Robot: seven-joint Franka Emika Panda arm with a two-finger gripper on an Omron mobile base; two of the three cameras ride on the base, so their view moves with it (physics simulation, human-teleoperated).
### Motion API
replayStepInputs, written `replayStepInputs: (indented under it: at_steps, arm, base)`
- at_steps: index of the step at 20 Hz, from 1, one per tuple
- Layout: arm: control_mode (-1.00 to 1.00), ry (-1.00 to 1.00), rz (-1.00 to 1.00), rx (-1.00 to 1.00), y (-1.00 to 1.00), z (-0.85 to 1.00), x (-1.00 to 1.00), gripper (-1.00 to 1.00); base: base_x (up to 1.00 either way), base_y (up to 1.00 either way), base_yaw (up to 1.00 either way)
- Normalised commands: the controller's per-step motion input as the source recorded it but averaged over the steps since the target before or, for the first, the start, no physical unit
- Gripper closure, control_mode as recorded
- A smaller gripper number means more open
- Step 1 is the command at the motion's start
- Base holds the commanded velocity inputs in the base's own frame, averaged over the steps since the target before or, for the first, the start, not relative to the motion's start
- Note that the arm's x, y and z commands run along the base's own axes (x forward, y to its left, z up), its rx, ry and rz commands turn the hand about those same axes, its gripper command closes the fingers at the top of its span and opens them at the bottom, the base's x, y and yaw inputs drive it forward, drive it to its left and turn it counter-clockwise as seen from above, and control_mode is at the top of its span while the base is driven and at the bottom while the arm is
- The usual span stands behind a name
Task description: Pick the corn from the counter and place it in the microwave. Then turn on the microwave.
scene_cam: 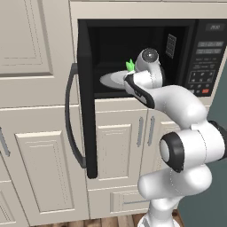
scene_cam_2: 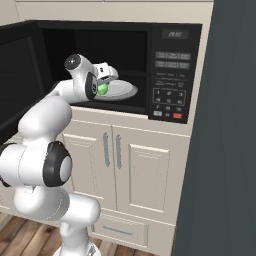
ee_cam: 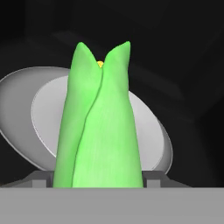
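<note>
The gripper (scene_cam_2: 104,86), reaching through the open microwave (scene_cam: 133,57) door, clamps the corn (ee_cam: 98,127) between its fingers over the grey turntable plate (ee_cam: 46,109). Still left, as I judge it: releasing the corn, withdrawing, closing the door, then pressing start.

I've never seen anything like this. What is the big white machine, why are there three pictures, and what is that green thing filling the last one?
The white machine is a robot arm in a simulated kitchen. Two pictures come from cameras behind it, one to its left and one to its right, so they show the same scene from two sides. The third comes from a camera on its hand, looking along the gripper. The green thing is the corn, a cob in pointed husk leaves, seen very close because the gripper is holding it. The arm has reached into the open microwave, and the corn is above the grey round plate inside. Whether it touches the plate, I cannot tell. The microwave's door stands swung open at the left.
</note>
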Motion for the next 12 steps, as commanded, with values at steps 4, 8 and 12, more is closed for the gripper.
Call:
replayStepInputs:
  at_steps: [4,8,12]
  arm:
    - [-1.0,0.0,0.0,0.0,0.0,0.0,0.05,1.0]
    - [-1.0,0.0,0.0,0.0,0.0,0.0,0.04,1.0]
    - [-1.0,0.0,0.0,0.0,0.0,-0.01,0.04,1.0]
  base:
    - [0.0,0.0,0.0]
    - [0.0,0.0,0.0]
    - [0.0,0.0,0.0]
